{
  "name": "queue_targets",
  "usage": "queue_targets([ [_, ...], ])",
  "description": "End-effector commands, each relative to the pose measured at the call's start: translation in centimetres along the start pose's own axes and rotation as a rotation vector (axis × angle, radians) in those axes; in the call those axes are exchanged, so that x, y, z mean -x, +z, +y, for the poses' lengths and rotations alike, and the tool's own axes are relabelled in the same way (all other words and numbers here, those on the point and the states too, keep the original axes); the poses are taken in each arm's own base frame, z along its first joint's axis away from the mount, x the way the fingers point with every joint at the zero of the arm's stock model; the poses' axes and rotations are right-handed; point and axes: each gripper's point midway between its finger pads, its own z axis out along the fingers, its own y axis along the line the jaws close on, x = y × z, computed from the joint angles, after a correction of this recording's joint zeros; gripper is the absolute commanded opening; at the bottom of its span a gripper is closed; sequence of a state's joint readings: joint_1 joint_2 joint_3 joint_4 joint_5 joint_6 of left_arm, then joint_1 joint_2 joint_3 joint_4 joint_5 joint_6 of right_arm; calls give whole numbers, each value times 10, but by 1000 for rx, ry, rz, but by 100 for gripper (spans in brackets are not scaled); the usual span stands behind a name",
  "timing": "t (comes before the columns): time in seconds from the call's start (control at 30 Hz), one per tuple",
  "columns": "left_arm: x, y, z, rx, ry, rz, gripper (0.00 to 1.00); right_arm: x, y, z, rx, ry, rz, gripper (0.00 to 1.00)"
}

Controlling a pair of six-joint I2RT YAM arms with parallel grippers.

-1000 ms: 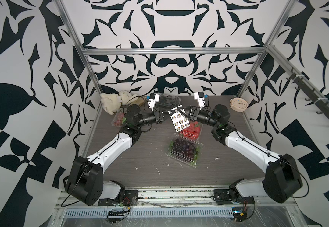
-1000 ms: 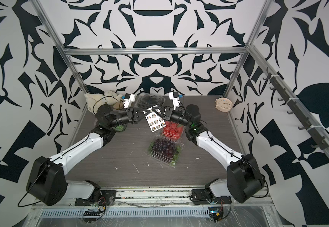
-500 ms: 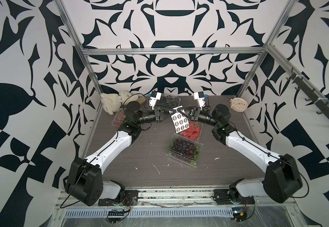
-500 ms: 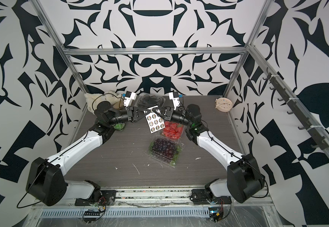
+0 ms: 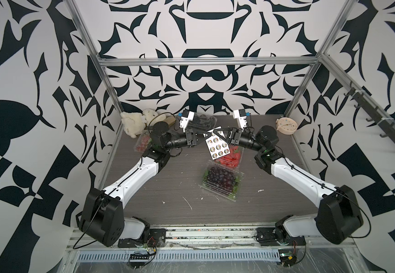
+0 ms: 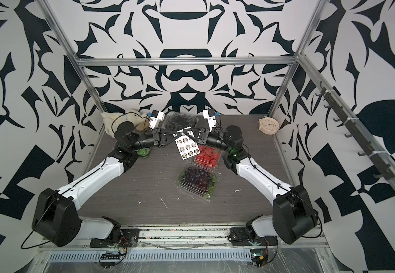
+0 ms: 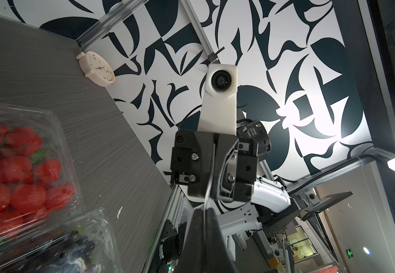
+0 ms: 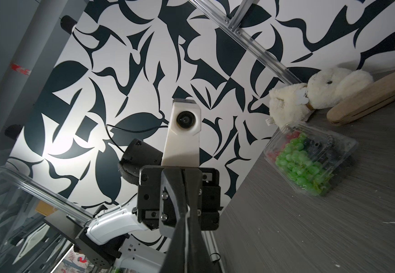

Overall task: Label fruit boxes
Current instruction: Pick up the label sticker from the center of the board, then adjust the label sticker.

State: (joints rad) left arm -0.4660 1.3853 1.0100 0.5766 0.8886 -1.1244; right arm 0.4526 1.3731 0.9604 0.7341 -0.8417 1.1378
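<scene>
Presently, item by item, as I read it from my console.

- Left gripper [image 5: 206,134]: pressed together on the upper left corner of the sticker sheet [image 5: 217,147], upper centre of frame. The left wrist view shows the paper edge-on between its fingers [image 7: 194,236].
- Right gripper [image 5: 217,130]: closed on the sheet's top edge, almost tip to tip with the left. Whether it pinches one sticker or the backing, I cannot tell.
- Sticker sheet: held off the table [image 5: 168,184], hanging tilted, long axis running upper left to lower right.
- Strawberry box [image 5: 233,157]: directly beneath the sheet and partly covered by it in both top views. It sits just down-frame of the right gripper.
- Grape box [image 5: 222,180]: just beside the strawberries, lower in frame, long axis slanting to lower right.
- Mixed box [image 5: 141,143]: left of centre, partly under the left arm [image 5: 144,170].
- Black-berry box [image 5: 203,120]: behind both grippers, at the table's far edge.

Judgement: the nearest lid lies straight down-frame, on the strawberries. The right arm [image 5: 293,172] is closer, so I would give it the placing.
</scene>
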Motion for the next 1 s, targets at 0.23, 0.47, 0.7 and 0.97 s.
queue_targets([
  [0.23, 9, -4, -15, -9, 46, -57, 50, 16, -11, 22, 32, -76, -96, 0],
  [0.47, 18, -6, -13, -58, 15, -204, 50, 25, -27, 17, -1, -72, -240, 0],
  [0.7, 15, 16, -16, -139, -7, -215, 47, 31, -38, 13, 7, -50, -339, 0],
  [0.97, 12, 24, -7, -160, -32, -213, 37, 33, -45, 10, 4, -44, -386, 0],
])
